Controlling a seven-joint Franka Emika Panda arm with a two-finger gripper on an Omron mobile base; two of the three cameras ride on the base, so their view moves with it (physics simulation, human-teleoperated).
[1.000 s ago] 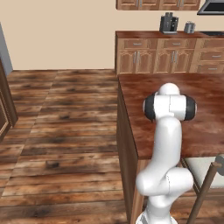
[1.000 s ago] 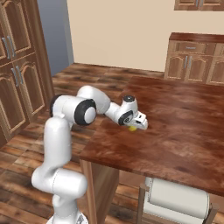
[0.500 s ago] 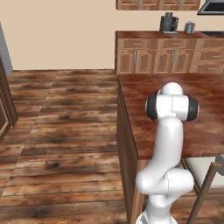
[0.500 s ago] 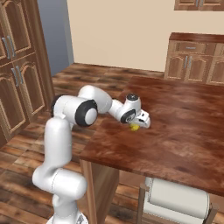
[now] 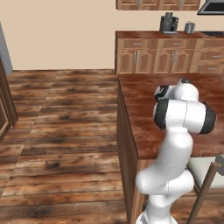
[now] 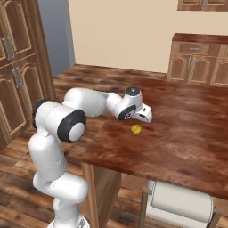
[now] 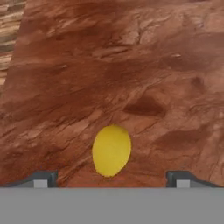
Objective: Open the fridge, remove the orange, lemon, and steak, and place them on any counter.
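Sitting loose on the counter [image 6: 187,133] – the lemon [image 7: 111,151], with the gripper [image 7: 111,178] spread wide above it, holding nothing – looks light, firm and roll-prone, so I'd pinch across its middle

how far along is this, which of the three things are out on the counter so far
Done: the lemon lies on the counter, free of the hand, whose fingers stand wide apart on either side of it. In hand: nothing; the hand is open just above the lemon. Left: no orange or steak on the counter top in view, so both look yet to be fetched from the fridge.
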